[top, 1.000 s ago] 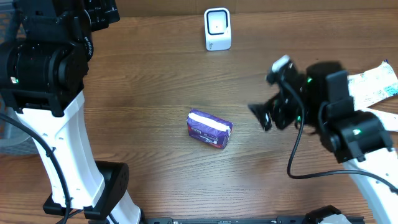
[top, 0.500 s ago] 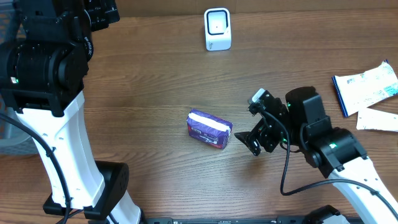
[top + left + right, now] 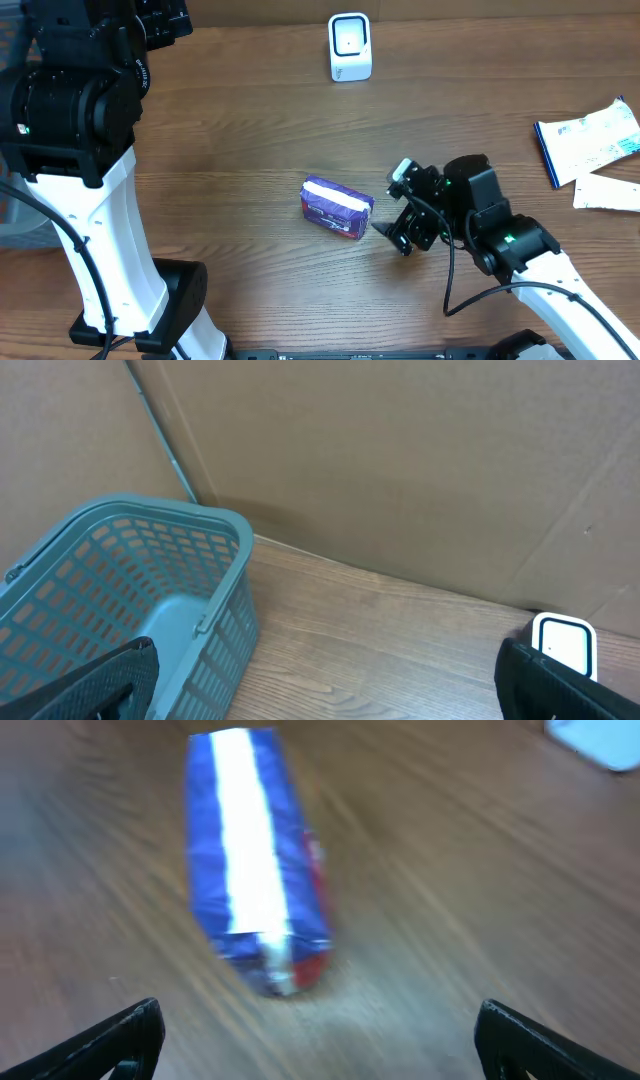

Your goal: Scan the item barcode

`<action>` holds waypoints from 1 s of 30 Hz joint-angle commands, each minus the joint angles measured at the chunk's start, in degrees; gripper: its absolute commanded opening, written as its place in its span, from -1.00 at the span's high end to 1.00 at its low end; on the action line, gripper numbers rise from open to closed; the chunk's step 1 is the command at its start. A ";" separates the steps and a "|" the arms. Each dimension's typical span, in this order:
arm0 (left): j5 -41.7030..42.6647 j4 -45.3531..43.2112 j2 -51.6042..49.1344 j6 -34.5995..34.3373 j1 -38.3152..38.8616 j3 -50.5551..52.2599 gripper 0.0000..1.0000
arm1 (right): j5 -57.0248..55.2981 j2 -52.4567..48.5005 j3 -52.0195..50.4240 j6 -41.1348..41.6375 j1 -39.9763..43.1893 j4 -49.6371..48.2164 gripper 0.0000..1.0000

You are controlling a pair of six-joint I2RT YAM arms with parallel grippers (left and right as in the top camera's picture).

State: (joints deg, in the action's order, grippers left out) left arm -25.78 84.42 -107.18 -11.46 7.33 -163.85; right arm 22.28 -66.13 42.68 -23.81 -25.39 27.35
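Observation:
The item, a purple packet with a white stripe [image 3: 338, 207], lies flat at the middle of the table. In the right wrist view the packet [image 3: 255, 860] is blurred and lies just ahead of the fingers. My right gripper [image 3: 391, 203] hovers just right of the packet, open and empty, and the same gripper [image 3: 325, 1045] shows the packet just ahead of its tips. The white scanner [image 3: 350, 47] stands upright at the back centre. My left gripper [image 3: 335, 690] is open, raised at the far left, with the scanner [image 3: 563, 643] by its right finger.
A teal plastic basket [image 3: 130, 600] sits at the table's left end against a cardboard wall. Printed paper packets [image 3: 590, 140] lie at the right edge. The left arm's white column [image 3: 100, 230] stands at the front left.
My right arm has swung left and down from the right side to just beside the packet, jaws open throughout. The packet and the left arm have not moved.

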 commanded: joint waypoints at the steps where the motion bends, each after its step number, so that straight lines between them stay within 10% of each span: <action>1: -0.50 -0.20 -0.72 0.74 -0.57 -0.11 -0.99 | 2.89 -0.17 -0.09 0.20 -3.39 0.74 -0.99; 30: -0.50 -0.20 -0.72 0.74 -0.57 -0.11 -0.99 | 1.84 -19.82 -0.09 1.51 -8.15 -18.58 -1.00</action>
State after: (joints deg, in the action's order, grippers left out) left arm -25.78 84.42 -107.18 -11.46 7.33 -163.85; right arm 23.73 -84.55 42.63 -23.44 -33.36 10.02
